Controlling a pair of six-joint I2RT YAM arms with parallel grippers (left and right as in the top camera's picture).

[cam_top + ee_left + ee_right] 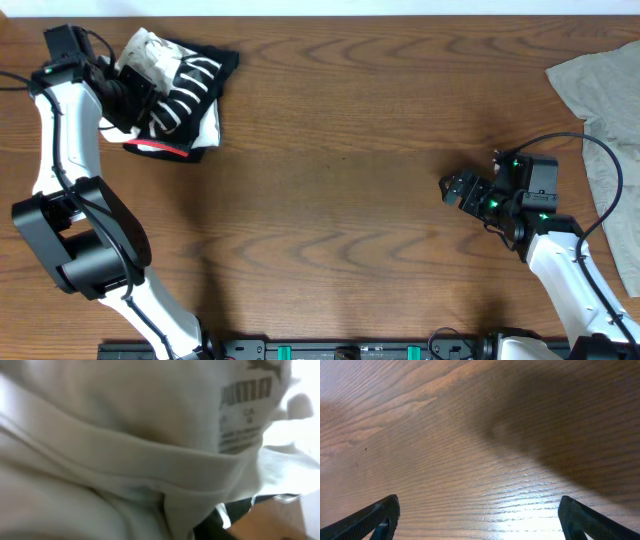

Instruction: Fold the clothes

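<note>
Clothes lie at two spots in the overhead view: a bunched white shirt with black stripes sits at about 10 o'clock on the table, with a black piece edged in red peeking out at its 7 o'clock side, and a grey garment spreads along the table's edge at about 2 o'clock, partly out of frame. The left gripper is pushed against the shirt's 9 o'clock side; its tips are buried among the folds, so I cannot tell whether they pinch cloth or stand apart. The right gripper hangs over bare wood at about 4 o'clock, well apart from both piles, pointing toward 9 o'clock. From the left wrist, blurred white cloth fills nearly everything, with a printed PUMA label at 1 o'clock, a sliver of black fabric at 5 o'clock and a corner of wood beside it; no finger shows. From the right wrist, the two fingers sit at 7 and 5 o'clock, spread wide, nothing between them but wood grain and a shadow.
</note>
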